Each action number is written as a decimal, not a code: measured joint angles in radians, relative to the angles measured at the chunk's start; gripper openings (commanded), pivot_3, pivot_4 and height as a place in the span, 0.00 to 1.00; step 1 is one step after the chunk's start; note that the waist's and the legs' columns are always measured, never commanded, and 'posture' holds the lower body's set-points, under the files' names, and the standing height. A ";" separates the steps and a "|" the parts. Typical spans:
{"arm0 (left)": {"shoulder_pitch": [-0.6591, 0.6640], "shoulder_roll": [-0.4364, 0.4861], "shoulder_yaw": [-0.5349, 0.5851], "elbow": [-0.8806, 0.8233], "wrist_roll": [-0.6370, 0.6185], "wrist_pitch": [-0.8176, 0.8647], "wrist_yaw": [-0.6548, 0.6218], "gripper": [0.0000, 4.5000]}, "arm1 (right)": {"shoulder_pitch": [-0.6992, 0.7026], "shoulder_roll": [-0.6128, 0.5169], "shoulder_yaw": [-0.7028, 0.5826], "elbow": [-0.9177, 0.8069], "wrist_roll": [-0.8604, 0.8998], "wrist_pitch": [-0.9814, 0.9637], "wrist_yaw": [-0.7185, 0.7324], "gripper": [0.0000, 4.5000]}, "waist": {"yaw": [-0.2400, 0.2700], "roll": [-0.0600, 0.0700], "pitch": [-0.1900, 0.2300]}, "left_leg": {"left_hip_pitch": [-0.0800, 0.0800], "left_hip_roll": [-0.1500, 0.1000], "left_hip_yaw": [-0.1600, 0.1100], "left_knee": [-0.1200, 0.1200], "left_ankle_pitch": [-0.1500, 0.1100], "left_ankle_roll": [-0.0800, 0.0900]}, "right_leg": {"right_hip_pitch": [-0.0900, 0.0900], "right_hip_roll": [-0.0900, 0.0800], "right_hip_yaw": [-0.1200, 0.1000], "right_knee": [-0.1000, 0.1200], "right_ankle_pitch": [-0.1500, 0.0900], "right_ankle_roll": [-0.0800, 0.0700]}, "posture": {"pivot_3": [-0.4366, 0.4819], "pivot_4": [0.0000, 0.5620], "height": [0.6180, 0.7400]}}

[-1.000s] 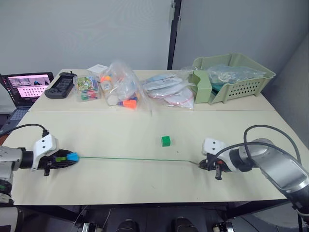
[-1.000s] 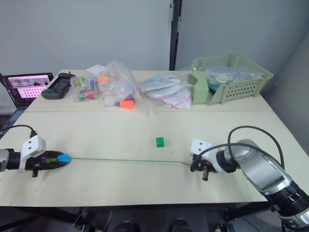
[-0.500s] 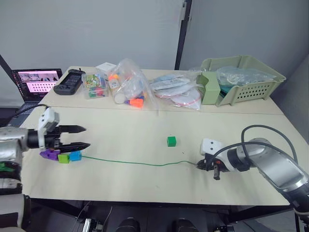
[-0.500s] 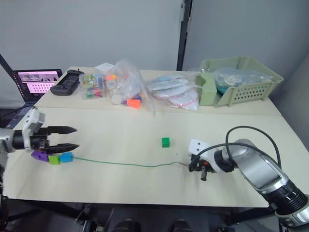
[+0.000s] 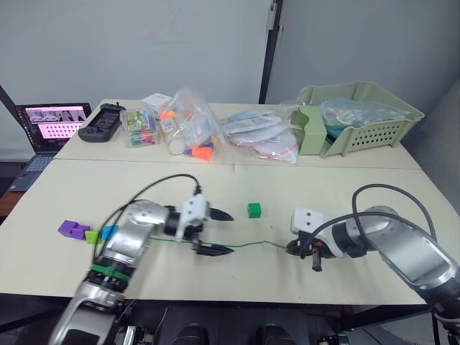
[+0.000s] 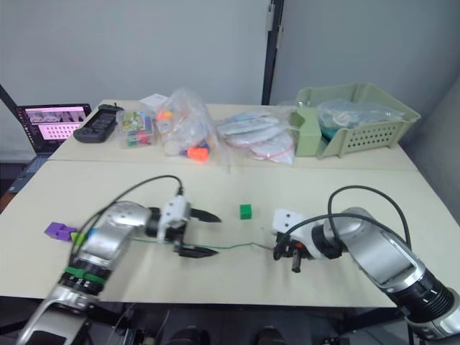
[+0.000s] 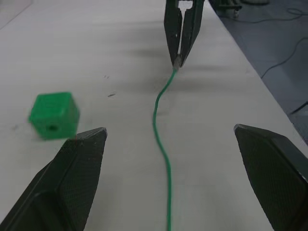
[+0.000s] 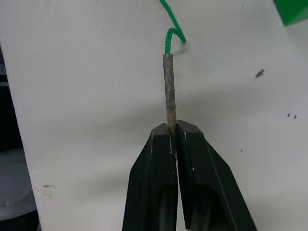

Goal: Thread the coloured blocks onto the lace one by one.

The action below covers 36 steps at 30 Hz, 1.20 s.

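Here the lace (image 8: 168, 98) tip sits pinched in the right gripper (image 8: 174, 139).

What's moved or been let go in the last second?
The left gripper let go of the threaded purple, lime and blue plastic cubes, which now lie at the table's left end. It then swung, open, toward the loose dark green cube. The right gripper stays shut on the thin green lace's greyish stiff tip; the dark green cube hasn't moved.
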 measured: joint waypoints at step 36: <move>0.002 -0.119 -0.119 -0.014 0.067 0.001 0.048 0.14 | -0.024 0.048 0.041 -0.087 0.037 0.134 -0.048 0.00 | 0.003 0.000 0.000 | 0.000 0.000 -0.003 0.000 0.000 0.000 | 0.001 0.000 0.000 -0.001 0.000 0.000 | 0.48 0.27 0.95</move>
